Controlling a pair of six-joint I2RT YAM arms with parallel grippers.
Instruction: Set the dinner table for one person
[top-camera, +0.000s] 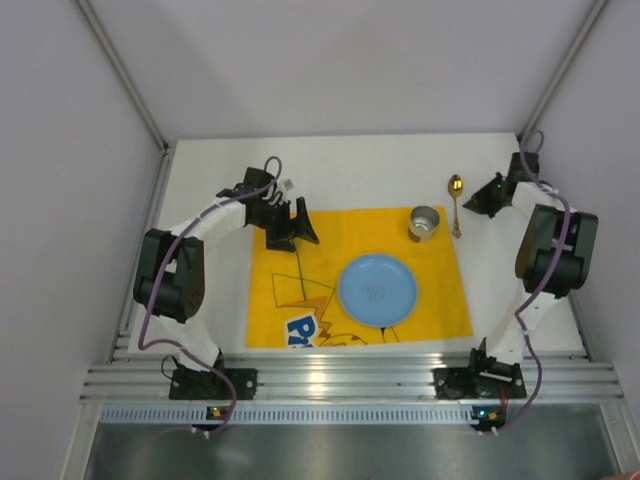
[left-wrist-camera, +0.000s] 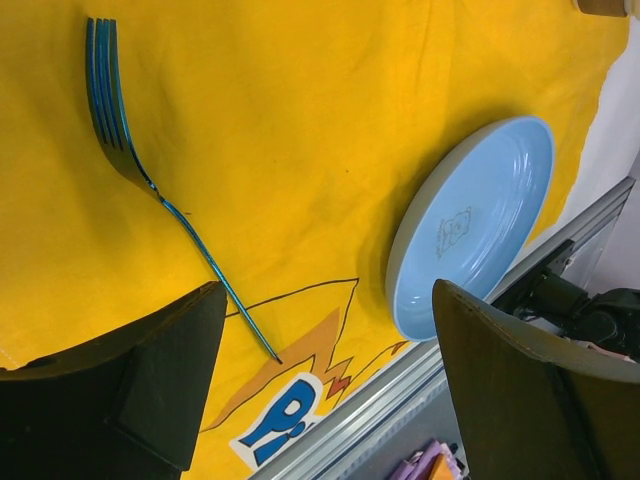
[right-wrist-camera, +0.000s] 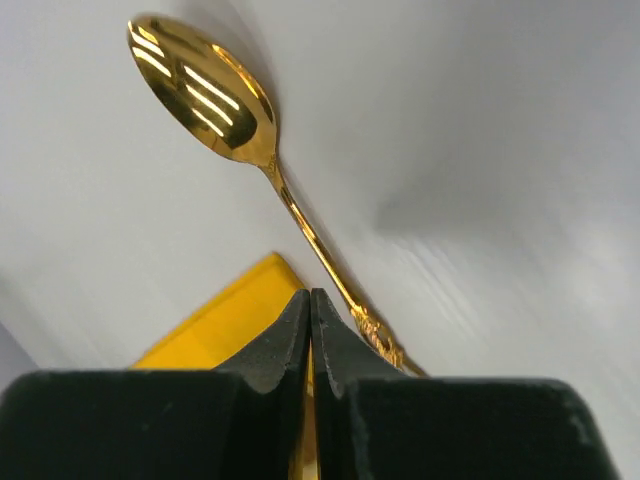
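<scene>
The white dinner table (top-camera: 360, 165) carries a yellow printed placemat (top-camera: 300, 290). On the mat lie a light blue plate (top-camera: 377, 289) and a metal cup (top-camera: 424, 222). A gold spoon (top-camera: 456, 205) lies on the bare table just right of the mat. My left gripper (top-camera: 293, 238) is open and empty above the mat's far left part. In the left wrist view (left-wrist-camera: 328, 300) a blue fork (left-wrist-camera: 150, 180) lies flat on the mat (left-wrist-camera: 300, 120), left of the plate (left-wrist-camera: 480, 220). My right gripper (right-wrist-camera: 311, 297) is shut and empty, close beside the spoon (right-wrist-camera: 215, 95).
Silver aluminium rails (top-camera: 350, 378) run along the near edge by both arm bases. Grey walls enclose the table on the left, back and right. The right arm (top-camera: 550, 250) stands along the table's right edge.
</scene>
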